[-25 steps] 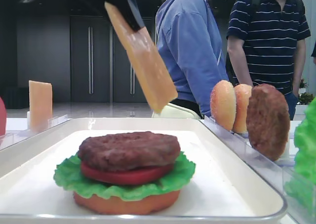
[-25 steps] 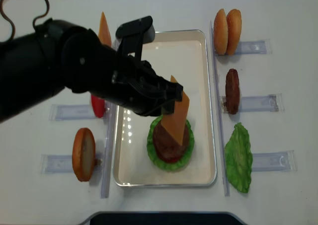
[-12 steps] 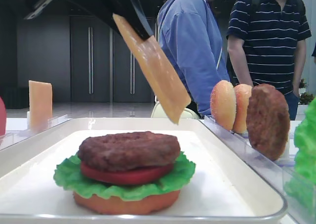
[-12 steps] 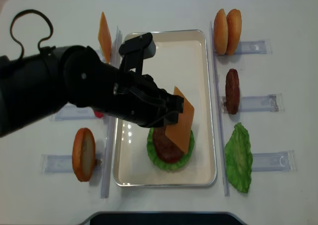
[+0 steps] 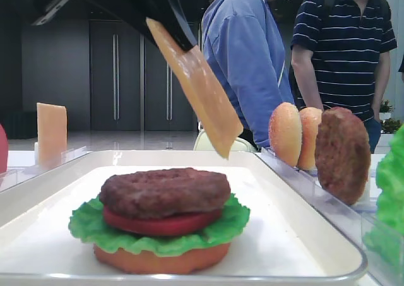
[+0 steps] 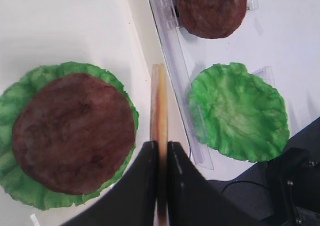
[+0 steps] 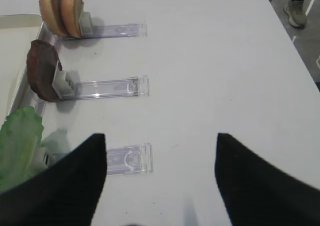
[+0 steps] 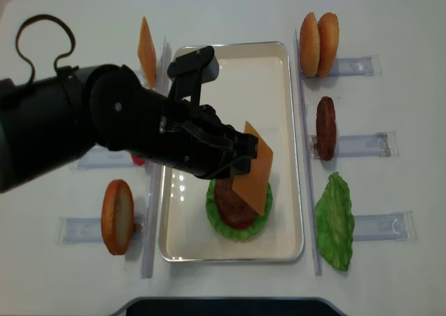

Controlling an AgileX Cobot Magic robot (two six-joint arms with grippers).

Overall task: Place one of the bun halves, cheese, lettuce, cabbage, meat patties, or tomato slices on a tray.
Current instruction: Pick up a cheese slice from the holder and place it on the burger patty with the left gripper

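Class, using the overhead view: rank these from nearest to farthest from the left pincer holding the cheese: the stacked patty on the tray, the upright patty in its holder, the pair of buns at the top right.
From the left pincer:
1. Stacked patty, just below it on the tray.
2. Upright patty, right of the tray.
3. Bun pair, top right.

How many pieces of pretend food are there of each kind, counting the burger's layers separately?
Bun halves: 4
Meat patties: 2
Lettuce: 2
Tomato slices: 2, one nearly hidden at the left
Cheese: 2
Total: 12
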